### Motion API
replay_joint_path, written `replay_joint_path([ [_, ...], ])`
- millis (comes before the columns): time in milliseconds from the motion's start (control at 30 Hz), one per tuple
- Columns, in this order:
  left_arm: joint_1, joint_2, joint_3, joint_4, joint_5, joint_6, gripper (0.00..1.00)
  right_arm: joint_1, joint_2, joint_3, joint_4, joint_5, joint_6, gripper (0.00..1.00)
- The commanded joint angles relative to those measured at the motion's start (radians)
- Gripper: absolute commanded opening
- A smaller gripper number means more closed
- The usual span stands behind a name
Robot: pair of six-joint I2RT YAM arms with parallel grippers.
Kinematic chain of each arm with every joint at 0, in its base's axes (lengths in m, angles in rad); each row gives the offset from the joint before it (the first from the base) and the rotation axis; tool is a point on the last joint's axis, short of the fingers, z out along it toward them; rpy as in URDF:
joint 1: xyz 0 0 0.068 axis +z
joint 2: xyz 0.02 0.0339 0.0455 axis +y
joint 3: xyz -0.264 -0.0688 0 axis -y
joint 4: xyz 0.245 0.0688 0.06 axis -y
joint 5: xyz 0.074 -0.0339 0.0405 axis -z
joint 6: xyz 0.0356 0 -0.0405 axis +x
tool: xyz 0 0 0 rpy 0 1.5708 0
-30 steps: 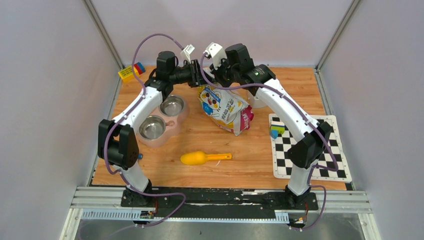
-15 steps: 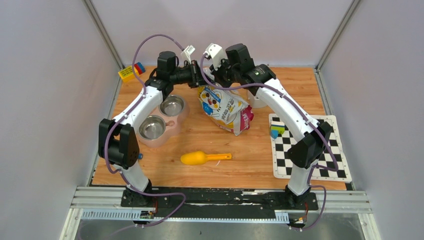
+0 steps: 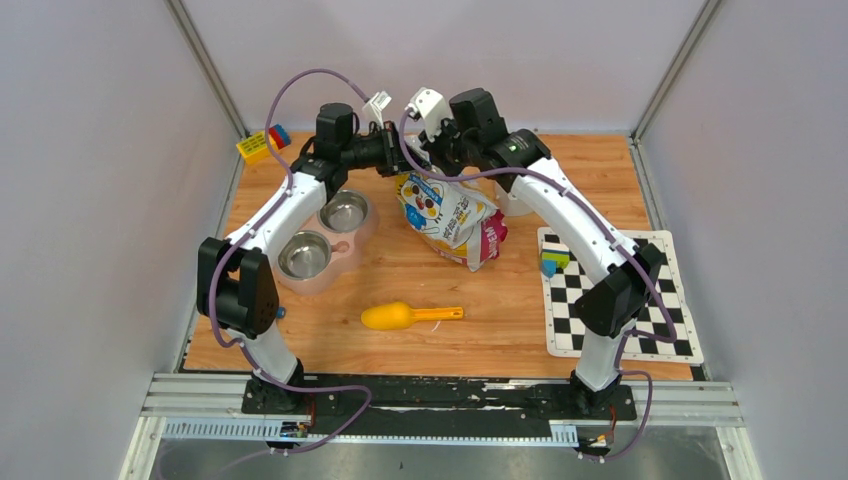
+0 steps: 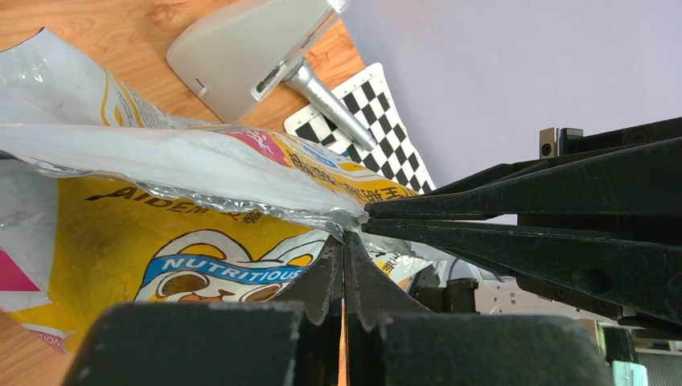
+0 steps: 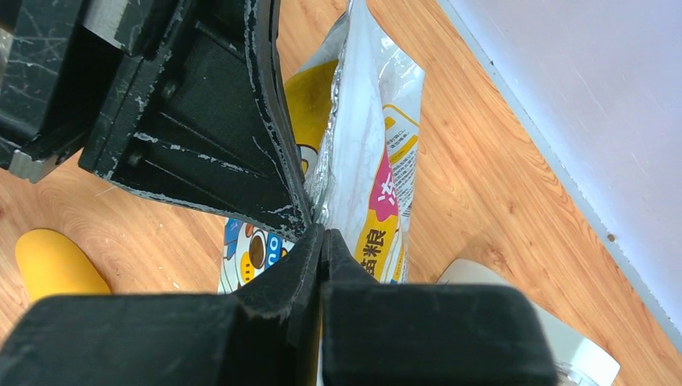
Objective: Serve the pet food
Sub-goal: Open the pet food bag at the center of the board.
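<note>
So the pet food bag (image 3: pixel 450 215) sits at the back middle of the table (image 3: pixel 470 345), its top edge pulled up and its bottom apparently resting on the wood. What's new is the left gripper (image 4: pixel 346 239). A second ago its fingers were apart next to the top seam, and now they've snapped together on that seam, right by the right gripper (image 5: pixel 322 235), which was already pinched on the same strip and hasn't let go. Both wrist views show the two sets of black fingertips nearly touching, with foil trapped between each pair.

This probably means the grab is done and the next job is pulling the mouth open, one arm going each way. Nothing has been served yet.

The bag is crinkly yellow and white with a cartoon cat, a blue "NUTRITIOUS" banner, a pink patch down one side and shiny silver lining at the top. The top reads as pressed flat, and no kibble is visible anywhere. Thin film like that could slip out or tear unevenly if the pull isn't balanced.

The pink double bowl (image 3: pixel 345 246) is just left of the bag, both steel cups looking empty. The yellow scoop (image 3: pixel 400 317) lies alone nearer the arms' bases, well clear of the bag. A checkerboard mat (image 3: pixel 600 300) is on the right.
</note>
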Motion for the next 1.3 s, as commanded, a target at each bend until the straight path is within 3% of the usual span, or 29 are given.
replay_joint_path([
  [0, -0.001, -0.049, 0.015, 0.008, -0.031, 0.034, 0.0, 0.008, -0.06, 0.009, -0.01, 0.063, -0.016, 0.0],
  [700, -0.002, -0.093, 0.045, -0.118, -0.133, 0.087, 0.0, 0.076, -0.057, 0.037, 0.031, 0.339, -0.1, 0.0],
  [1100, -0.002, -0.118, 0.047, -0.137, -0.147, 0.088, 0.0, 0.089, -0.058, 0.059, 0.037, 0.357, -0.115, 0.0],
  [1133, -0.002, -0.118, 0.048, -0.134, -0.145, 0.087, 0.0, 0.088, -0.065, 0.055, 0.033, 0.336, -0.108, 0.02],
  [1267, -0.002, -0.116, 0.045, -0.125, -0.138, 0.077, 0.0, 0.089, -0.112, 0.008, 0.027, 0.206, -0.074, 0.24],
])
